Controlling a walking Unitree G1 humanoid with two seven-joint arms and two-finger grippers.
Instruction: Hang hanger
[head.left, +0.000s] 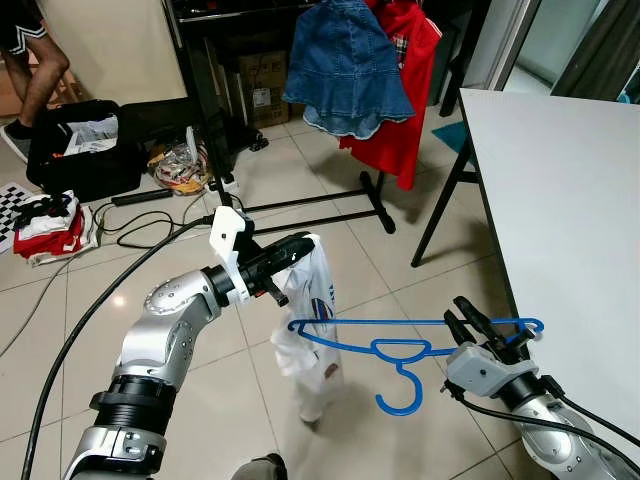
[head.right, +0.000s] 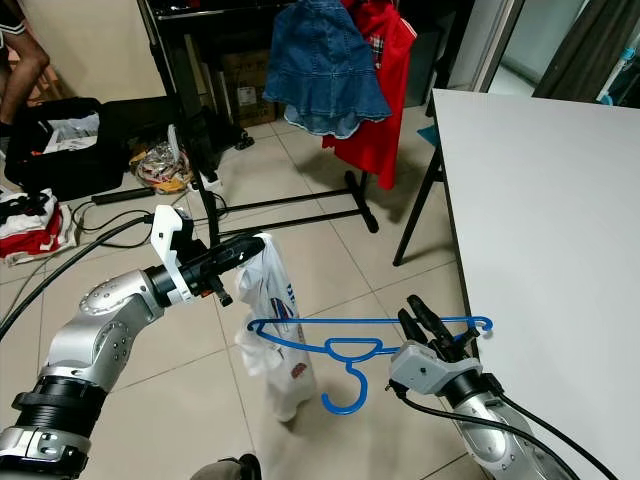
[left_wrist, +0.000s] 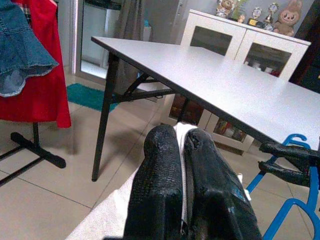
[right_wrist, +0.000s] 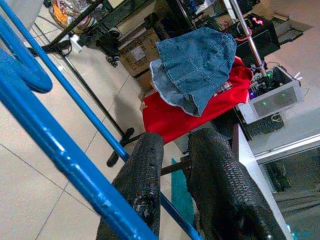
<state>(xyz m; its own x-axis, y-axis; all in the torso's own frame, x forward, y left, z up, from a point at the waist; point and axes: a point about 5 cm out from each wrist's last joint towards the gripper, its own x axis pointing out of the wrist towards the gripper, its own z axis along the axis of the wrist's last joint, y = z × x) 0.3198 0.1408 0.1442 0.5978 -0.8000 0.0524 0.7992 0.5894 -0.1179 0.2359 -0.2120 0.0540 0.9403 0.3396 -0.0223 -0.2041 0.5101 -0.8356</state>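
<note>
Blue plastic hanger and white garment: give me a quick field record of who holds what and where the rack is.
left gripper: shut on white printed cloth garment, which hangs toward the tiled floor
right gripper: open, blue plastic hanger hanging on its fingers near one end, hook pointing down
hanger vs garment: far end overlaps the garment
black clothes rack: ahead, holding blue denim skirt and red garment
grey table: on the robot's right

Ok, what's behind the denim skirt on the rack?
A red garment hangs behind the denim skirt, showing to its right and below. The skirt covers the rest of it, and how either hangs on the rack can't be seen.
</note>
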